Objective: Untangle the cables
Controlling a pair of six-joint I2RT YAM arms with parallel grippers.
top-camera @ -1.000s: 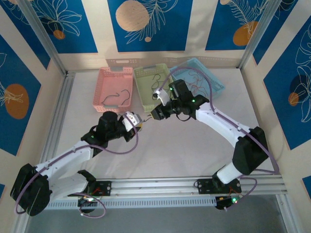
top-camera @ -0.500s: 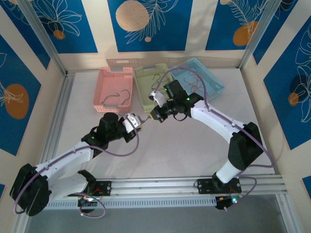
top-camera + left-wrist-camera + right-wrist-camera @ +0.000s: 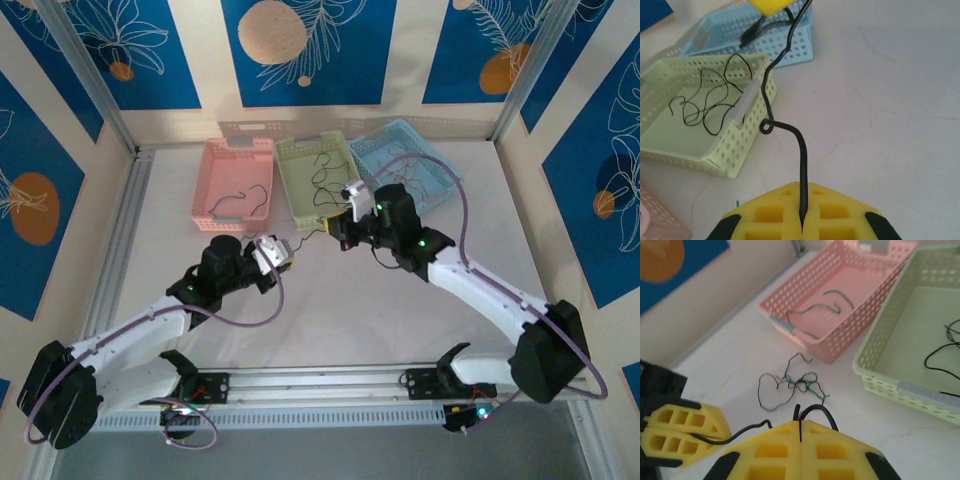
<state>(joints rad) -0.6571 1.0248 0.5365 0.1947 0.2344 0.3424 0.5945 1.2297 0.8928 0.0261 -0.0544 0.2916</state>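
With its yellow foam fingers pressed together, the left gripper (image 3: pixel 802 225) pinches one end of a stiff black cable (image 3: pixel 801 150). The right gripper (image 3: pixel 800 436), at 1 o'clock from it in the top view, is likewise closed on the other end. The cable spans between them, kinked into a small loop.

At 9 o'clock of the right fingers, a knot of hair-thin black and green wires (image 3: pixel 799 381) lies on the white tabletop (image 3: pixel 350 310), just beside the pink perforated plastic basket (image 3: pixel 865 310), which holds a dark curled wire (image 3: pixel 812 310).

The pale green perforated basket (image 3: pixel 735 150) holds thin black wires (image 3: pixel 705 102). The light blue perforated basket (image 3: pixel 785 47) holds reddish strands (image 3: pixel 430 188), partly behind the right arm.

The baskets line the far edge at 12 o'clock. Bare tabletop spreads toward 6 o'clock, as far as the aluminium rail (image 3: pixel 330 378).
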